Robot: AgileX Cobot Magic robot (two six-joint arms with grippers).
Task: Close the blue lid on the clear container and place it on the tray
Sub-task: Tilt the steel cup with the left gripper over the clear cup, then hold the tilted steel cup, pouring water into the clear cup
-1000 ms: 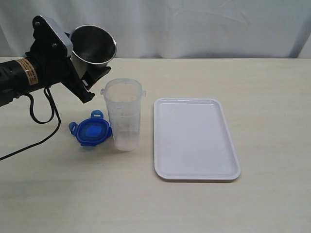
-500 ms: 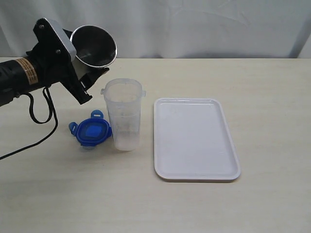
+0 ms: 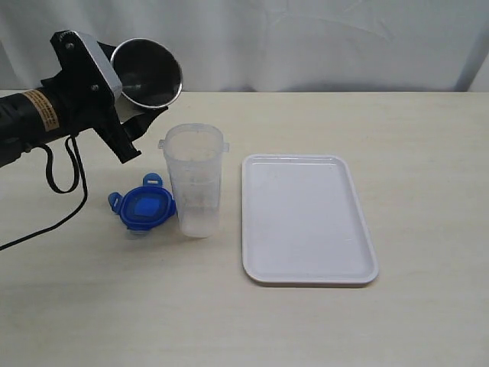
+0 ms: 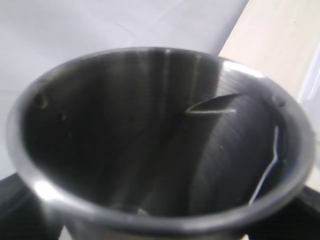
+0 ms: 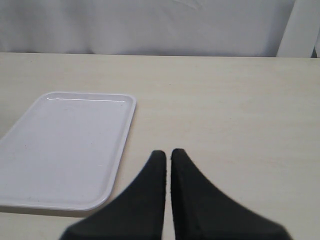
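Exterior view: the left gripper (image 3: 136, 107) is gripping a tilted steel cup (image 3: 149, 73), jaws spread wide. The flapped blue lid (image 3: 144, 206) is lying just beside the upright, tapered clear container (image 3: 195, 183). The smooth white tray (image 3: 306, 222) is holding nothing, so capping and placing are not yet done.
Left wrist view: brushed round metal is filling the frame.
Right wrist view: the right gripper (image 5: 167, 157) is hovering closed and empty.

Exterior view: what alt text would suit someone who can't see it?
The left gripper holds a steel cup tilted in the air at the left, above a pale table. On the table the clear container stands upright with no lid, the blue lid lies beside it on its left, and the tray lies to its right.
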